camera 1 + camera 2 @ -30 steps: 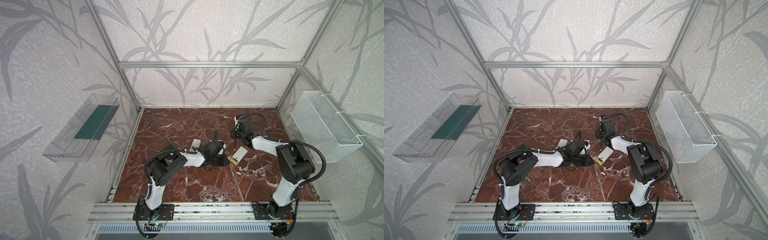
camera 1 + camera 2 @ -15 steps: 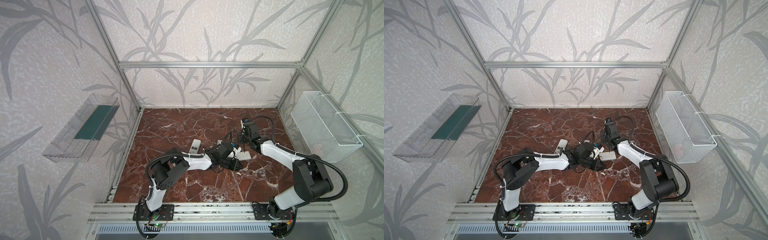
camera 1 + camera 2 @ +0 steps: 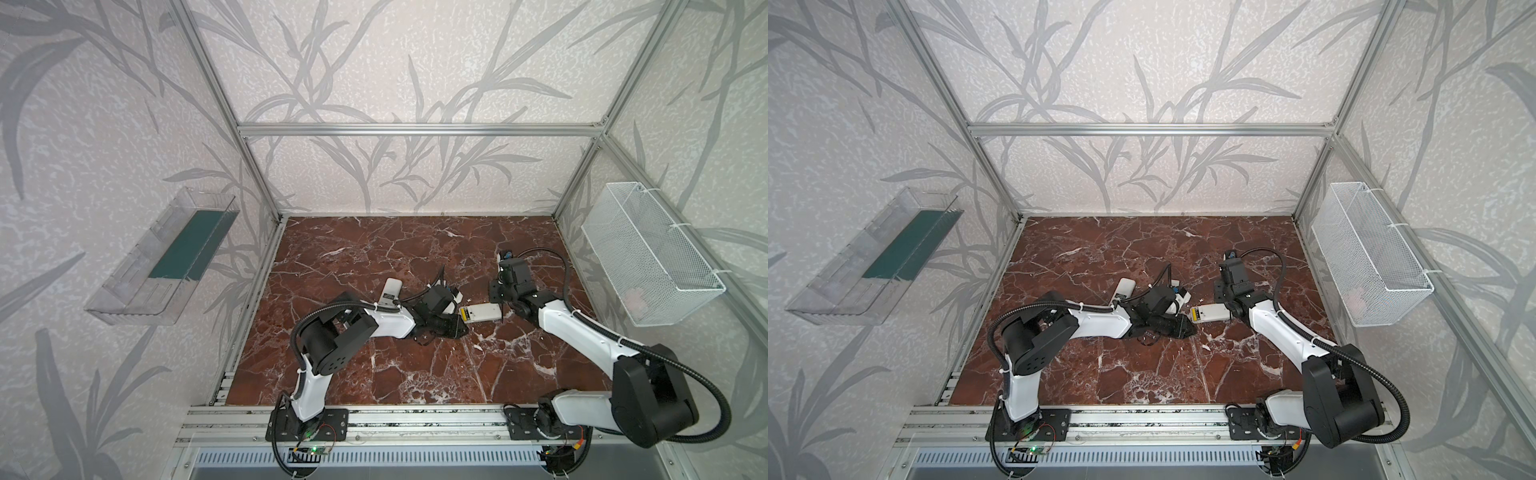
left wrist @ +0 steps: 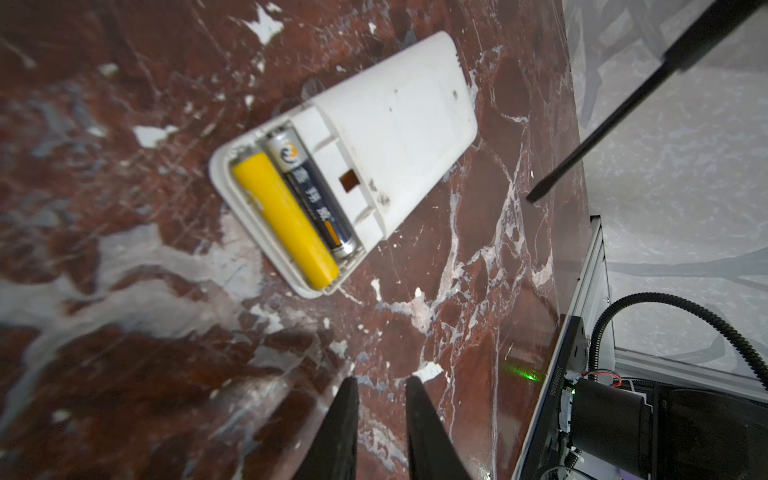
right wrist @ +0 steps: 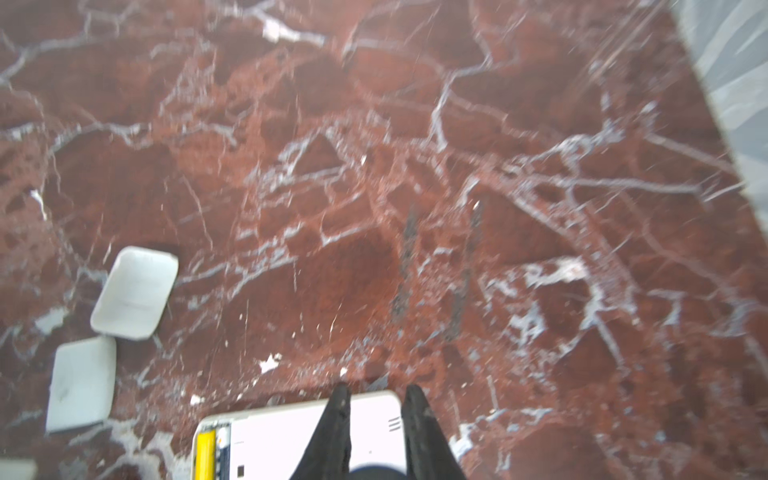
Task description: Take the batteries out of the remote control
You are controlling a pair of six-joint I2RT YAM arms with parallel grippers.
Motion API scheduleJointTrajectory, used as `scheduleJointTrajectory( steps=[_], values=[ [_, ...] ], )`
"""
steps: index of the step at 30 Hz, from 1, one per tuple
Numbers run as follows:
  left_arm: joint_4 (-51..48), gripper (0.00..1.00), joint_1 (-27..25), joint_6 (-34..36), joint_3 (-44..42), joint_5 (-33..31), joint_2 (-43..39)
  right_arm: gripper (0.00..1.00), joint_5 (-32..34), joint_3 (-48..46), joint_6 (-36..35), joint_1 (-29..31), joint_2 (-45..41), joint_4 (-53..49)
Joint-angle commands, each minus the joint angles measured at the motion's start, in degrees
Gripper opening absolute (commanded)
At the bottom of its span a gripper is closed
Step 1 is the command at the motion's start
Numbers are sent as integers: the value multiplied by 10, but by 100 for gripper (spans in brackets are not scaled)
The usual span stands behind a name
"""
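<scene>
**A:** Top views. What has altered over the last second?
**B:** The remote control (image 3: 482, 312), earlier skewed, now lies parallel to the front edge of the bench (image 3: 374, 249), slightly toward the right edge from centre. The left gripper (image 3: 462, 325) has advanced until it is just beside the remote's open end. The right gripper (image 3: 498, 301) stands over the opposite end. A second remote (image 3: 390, 291) lies nearer the left edge, partly hidden by the left arm.

**A:** Left wrist view. Where are the batteries?
**B:** Both are in place. The yellow battery (image 4: 282, 220) and the dark battery (image 4: 311, 195) lie side by side in the uncovered compartment. The left fingers (image 4: 345, 415) are slightly apart, hold nothing and stop short of the remote. A screwdriver (image 4: 602, 129) points at the bench beside the remote's closed end; what holds it is not shown.

**A:** Right wrist view?
**B:** It is blurred. The right fingers (image 5: 340, 407) are almost together above the remote's closed end, and contact cannot be confirmed. Two white covers (image 5: 135, 293) lie close together on the bench, apart from the remote.

**A:** Significance for the task?
**B:** By this evidence, the realignment presents the compartment to the left gripper. Extraction has not begun, and both batteries remain to be lifted out.
</scene>
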Motion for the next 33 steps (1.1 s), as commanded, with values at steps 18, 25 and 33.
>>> scheduleJointTrajectory(
  steps=[18,25,33],
  values=[
    [-47,20,50,-7,111,-108,97,0,-6,207,4,-23,258,2],
    [-52,20,98,-8,144,-74,124,0,-32,234,49,-23,279,-82],
    [-9,20,110,-29,91,-58,92,0,-52,163,100,-8,235,-71]
  ],
)
